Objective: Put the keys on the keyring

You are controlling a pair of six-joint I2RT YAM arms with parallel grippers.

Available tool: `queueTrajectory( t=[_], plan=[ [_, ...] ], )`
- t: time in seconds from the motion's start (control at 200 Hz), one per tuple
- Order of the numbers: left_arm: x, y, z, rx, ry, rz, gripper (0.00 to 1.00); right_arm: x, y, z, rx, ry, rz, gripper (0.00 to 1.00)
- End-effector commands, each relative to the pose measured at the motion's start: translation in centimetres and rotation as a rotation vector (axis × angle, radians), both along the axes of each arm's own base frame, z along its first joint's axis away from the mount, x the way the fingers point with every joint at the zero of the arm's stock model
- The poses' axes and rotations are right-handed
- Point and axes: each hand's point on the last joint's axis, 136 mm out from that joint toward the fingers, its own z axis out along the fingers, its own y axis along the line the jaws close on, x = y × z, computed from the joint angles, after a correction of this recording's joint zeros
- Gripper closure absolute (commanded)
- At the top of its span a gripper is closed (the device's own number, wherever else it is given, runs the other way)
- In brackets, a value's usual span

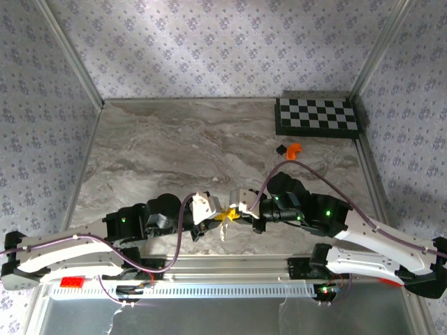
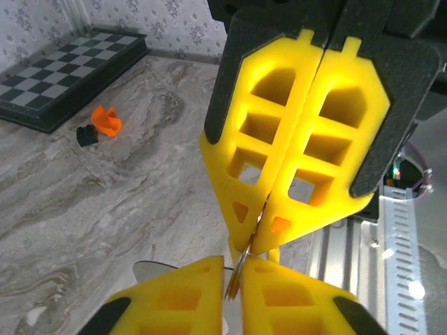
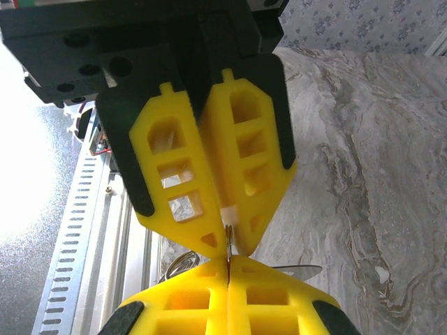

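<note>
Claws tip to tip, well to arm side of chessboard point(image 1: 318, 116): left gripper point(image 1: 215, 215) still closing, right gripper point(image 1: 234, 211) pinched shut on one metal sliver point(image 2: 241, 262), axis claw-to-claw; key or ring unclear.

1. The left arm point(image 1: 63, 255) and the right arm point(image 1: 380, 241) have long white shells and black joints.
2. A thin purple cable point(image 1: 178, 241) runs along the left arm. A second purple cable point(image 1: 307, 166) loops over the right arm.
3. Small green lights point(image 1: 326, 211) glow on the black parts.
4. The left arm has a little red tag point(image 1: 70, 281). The right arm has a red stripe point(image 1: 391, 281).
5. The left gripper point(image 2: 234, 265) and the right gripper point(image 2: 262, 241) have bright yellow pads point(image 2: 314, 132) with square and three-cornered holes.
6. Each pad sits in a black holder point(image 2: 394, 105).
7. The black block point(image 3: 63, 49) above the pads has round screw holes.
</note>
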Motion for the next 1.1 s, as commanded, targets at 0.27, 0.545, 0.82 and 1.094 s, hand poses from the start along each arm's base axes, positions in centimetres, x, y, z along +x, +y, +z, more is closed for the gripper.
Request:
queueTrajectory(
  t=[0.27, 0.545, 0.82, 1.094],
  plan=[
    [-0.3, -0.1, 2.5, -0.117, -0.026, -0.019, 1.00, -0.4, 0.4, 1.8, 0.049, -0.018, 0.020, 0.95],
    [-0.9, 1.4, 4.6, -0.234, -0.056, -0.032, 1.00, 0.0, -0.4, 2.1, 0.099, -0.022, -0.040, 0.75],
    [-1.1, 1.8, 5.1, -0.249, -0.058, -0.035, 1.00, 0.0, -0.1, 3.0, 0.129, -0.034, -0.032, 0.74],
    [-1.1, 1.8, 5.1, -0.252, -0.060, -0.034, 1.00, 0.1, 0.4, 3.2, 0.144, -0.038, -0.030, 0.79]
  ],
)
